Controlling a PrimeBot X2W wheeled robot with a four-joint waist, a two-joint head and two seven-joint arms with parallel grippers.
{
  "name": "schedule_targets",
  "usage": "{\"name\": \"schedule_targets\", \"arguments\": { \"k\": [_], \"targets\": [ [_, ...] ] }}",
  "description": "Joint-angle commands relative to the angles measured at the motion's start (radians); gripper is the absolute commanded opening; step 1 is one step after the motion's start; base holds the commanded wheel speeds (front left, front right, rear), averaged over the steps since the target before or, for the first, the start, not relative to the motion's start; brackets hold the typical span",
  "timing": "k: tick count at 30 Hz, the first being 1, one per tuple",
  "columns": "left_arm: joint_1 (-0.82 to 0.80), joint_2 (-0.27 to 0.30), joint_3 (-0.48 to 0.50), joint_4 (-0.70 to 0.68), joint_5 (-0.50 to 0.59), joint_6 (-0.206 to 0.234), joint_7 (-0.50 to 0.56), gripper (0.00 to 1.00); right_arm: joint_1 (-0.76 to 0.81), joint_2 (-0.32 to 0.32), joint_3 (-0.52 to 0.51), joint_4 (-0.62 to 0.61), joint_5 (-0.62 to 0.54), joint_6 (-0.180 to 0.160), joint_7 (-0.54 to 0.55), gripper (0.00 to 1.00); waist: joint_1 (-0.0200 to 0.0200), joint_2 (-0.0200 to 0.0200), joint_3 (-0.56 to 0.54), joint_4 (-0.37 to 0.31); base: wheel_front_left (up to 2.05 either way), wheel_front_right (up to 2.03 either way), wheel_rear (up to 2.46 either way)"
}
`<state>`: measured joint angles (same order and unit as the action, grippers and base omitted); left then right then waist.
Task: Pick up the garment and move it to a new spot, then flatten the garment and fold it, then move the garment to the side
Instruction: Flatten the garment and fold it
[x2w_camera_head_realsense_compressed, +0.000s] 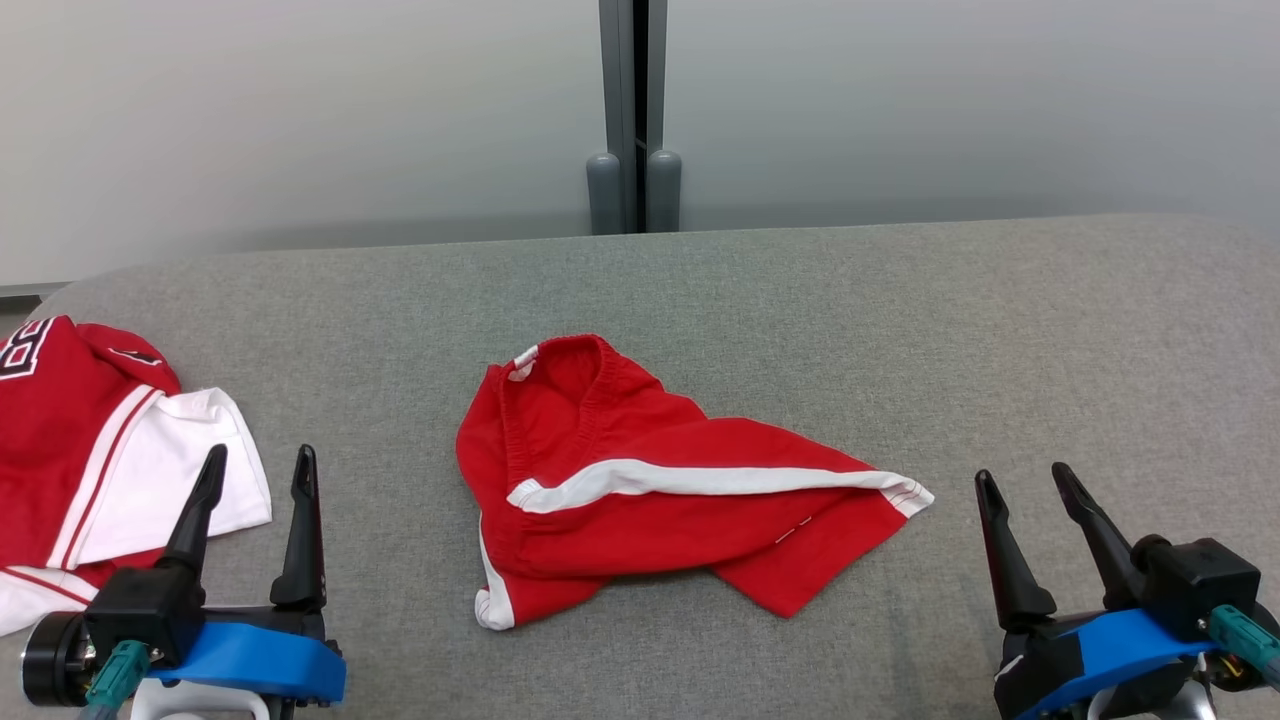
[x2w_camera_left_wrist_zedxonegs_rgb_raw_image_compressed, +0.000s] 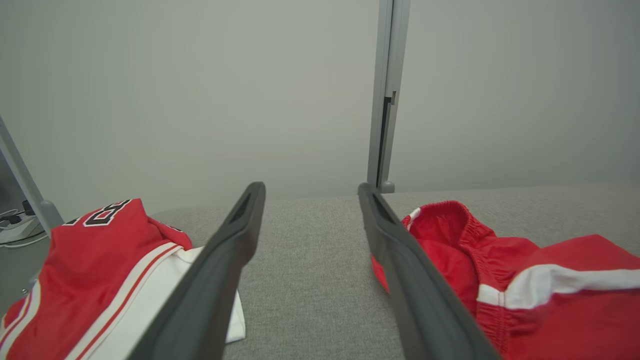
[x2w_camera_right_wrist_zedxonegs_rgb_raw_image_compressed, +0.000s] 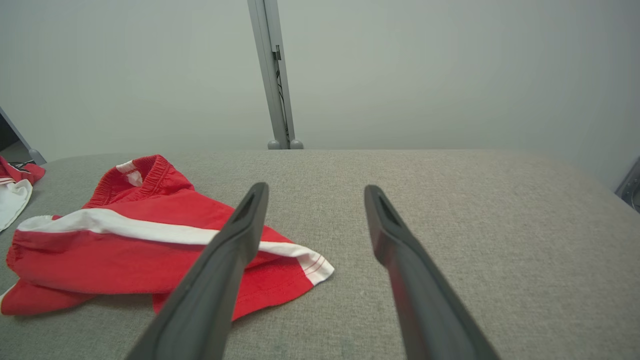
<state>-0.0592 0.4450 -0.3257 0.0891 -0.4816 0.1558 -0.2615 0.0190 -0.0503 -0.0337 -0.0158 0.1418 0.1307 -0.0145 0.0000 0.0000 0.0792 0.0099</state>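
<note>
The red garment (x2w_camera_head_realsense_compressed: 640, 480) (shorts with a white side stripe and an elastic waistband) lies crumpled at the middle of the grey worktop (x2w_camera_head_realsense_compressed: 900, 320). Its waistband is toward 11 o'clock and one leg hem points to 3 o'clock. The left gripper (x2w_camera_head_realsense_compressed: 260, 455) sits at 8 o'clock from it, jaws spread wide and holding nothing. The right gripper (x2w_camera_head_realsense_compressed: 1022, 473) sits at 4 o'clock, jaws likewise wide apart and empty, near the hem but clear of it. A red-and-white jersey (x2w_camera_head_realsense_compressed: 70, 440) lies at 9 o'clock by the worktop's edge, well apart from the garment. A grey post (x2w_camera_head_realsense_compressed: 633, 110) stands at 12 o'clock behind the worktop.
</note>
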Motion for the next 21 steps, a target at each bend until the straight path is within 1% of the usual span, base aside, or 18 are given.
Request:
{"name": "schedule_targets", "arguments": {
  "k": [1,9,12,15,18,21],
  "targets": [
    [-0.015,0.006,-0.001,0.005,0.006,-0.005,-0.004,1.0,-0.003,-0.001,0.0,0.002,0.001,0.0,-0.001,1.0,0.0,0.0,0.001,-0.001,0.0,0.0,0.0],
    [-0.031,0.016,-0.012,0.015,0.004,-0.011,0.012,1.0,-0.009,-0.001,0.0,0.008,0.002,0.0,-0.004,1.0,0.0,0.0,0.003,-0.002,0.0,0.0,0.0],
    [-0.046,0.017,-0.027,0.002,0.004,-0.018,0.037,1.0,-0.01,-0.001,-0.002,0.005,0.002,0.0,-0.003,1.0,0.0,0.0,0.01,-0.001,0.0,0.0,0.0],
    [-0.086,0.009,-0.083,-0.033,0.018,-0.05,0.106,1.0,-0.015,-0.001,-0.001,0.001,-0.002,0.0,-0.001,1.0,0.0,0.0,0.025,0.002,0.0,0.0,0.0],
    [-0.127,-0.003,-0.156,-0.063,0.017,-0.095,0.215,1.0,-0.022,-0.001,0.004,0.0,-0.006,0.0,0.0,1.0,0.0,0.0,0.042,0.002,0.0,0.0,0.0],
    [-0.163,-0.013,-0.22,-0.06,-0.001,-0.146,0.326,1.0,-0.031,-0.001,0.01,0.004,-0.003,0.0,-0.004,1.0,0.0,0.0,0.056,-0.004,0.0,0.0,0.0]
  ]
}}
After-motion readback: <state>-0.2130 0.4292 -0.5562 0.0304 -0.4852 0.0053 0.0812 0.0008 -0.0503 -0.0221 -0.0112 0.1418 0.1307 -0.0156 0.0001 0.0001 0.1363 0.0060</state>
